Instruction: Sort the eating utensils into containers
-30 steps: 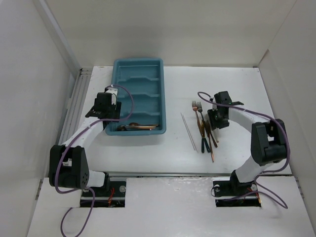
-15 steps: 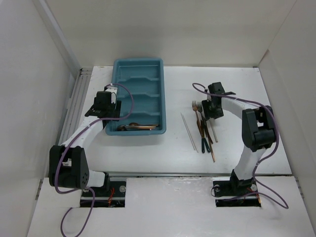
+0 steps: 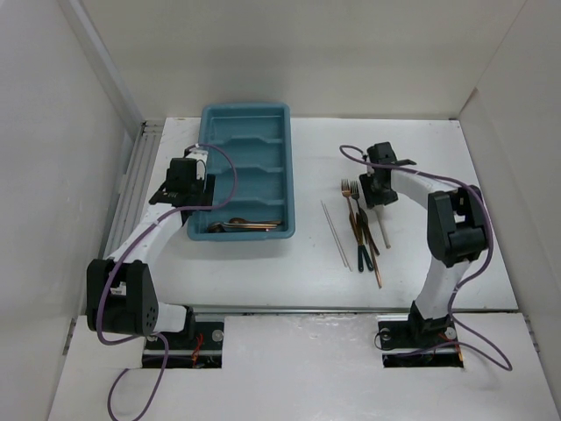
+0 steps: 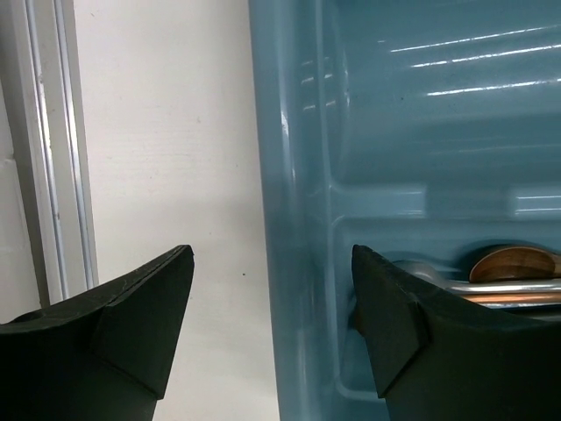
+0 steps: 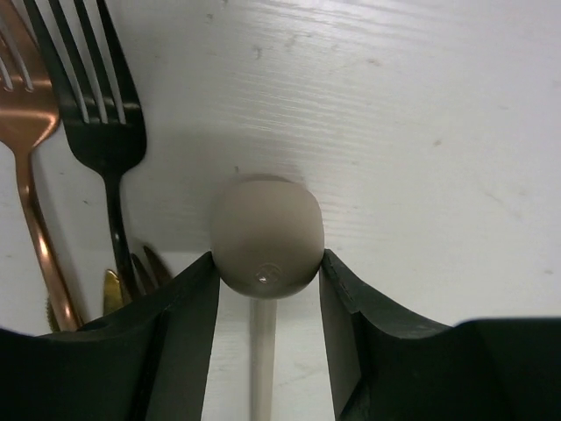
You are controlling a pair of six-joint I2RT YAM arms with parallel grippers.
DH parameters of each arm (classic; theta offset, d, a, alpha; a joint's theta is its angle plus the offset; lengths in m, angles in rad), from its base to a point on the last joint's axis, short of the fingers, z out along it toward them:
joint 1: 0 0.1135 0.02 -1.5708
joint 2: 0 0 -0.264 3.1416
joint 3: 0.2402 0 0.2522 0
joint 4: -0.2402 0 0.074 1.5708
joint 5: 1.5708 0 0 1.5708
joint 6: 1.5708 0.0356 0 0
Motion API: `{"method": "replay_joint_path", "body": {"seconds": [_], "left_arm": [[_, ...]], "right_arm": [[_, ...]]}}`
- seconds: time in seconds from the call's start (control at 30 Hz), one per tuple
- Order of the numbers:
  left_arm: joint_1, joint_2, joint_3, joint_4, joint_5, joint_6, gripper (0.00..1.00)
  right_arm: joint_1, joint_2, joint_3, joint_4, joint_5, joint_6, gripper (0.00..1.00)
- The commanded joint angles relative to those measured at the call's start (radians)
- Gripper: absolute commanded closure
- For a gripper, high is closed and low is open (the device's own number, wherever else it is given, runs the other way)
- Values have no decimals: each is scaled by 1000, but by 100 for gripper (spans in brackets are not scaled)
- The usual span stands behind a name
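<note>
The white table (image 3: 421,158) carries the teal tray (image 3: 245,118) on my left, with copper pieces (image 3: 254,225) lying in its nearest compartment. My left hand (image 4: 272,263) hangs spread across the tray's left wall, holding nothing. To the right, loose utensils (image 3: 361,232) lie beside the thin chopsticks (image 3: 336,232). My right hand (image 5: 268,256) pinches the round-bowled spoon (image 5: 267,235) by its bowl, though I can't tell whether it's off the table. It looks light, stiff and slick, so I'd trust the neck more than that dome.
</note>
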Motion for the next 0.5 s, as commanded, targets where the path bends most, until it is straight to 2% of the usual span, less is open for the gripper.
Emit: {"method": "replay_joint_path", "body": {"seconds": [0.0, 0.13, 0.2, 0.23, 0.27, 0.3, 0.37, 0.4, 0.47], "left_arm": [[1, -12, 40, -8, 11, -7, 30], [1, -12, 31, -8, 11, -7, 29], [1, -12, 31, -8, 11, -20, 29], [1, -12, 22, -8, 2, -39, 29], [1, -12, 22, -8, -9, -50, 29], [1, -12, 22, -17, -20, -66, 29], [1, -12, 22, -29, -52, -142, 29], [1, -12, 22, -29, -86, -171, 29], [1, -21, 13, -55, -100, -216, 29]], "right_arm": [[40, -108, 71, -8, 140, -73, 98], [159, -226, 151, -8, 210, -152, 98], [303, -286, 184, 64, 174, -204, 98], [358, -300, 185, 103, 140, -257, 98], [415, -309, 195, 146, 29, -285, 98], [511, -309, 195, 255, -37, -316, 97], [582, -309, 195, 376, -133, -316, 97], [619, -295, 195, 491, -223, -304, 97], [630, -236, 227, 576, -306, -269, 97]]}}
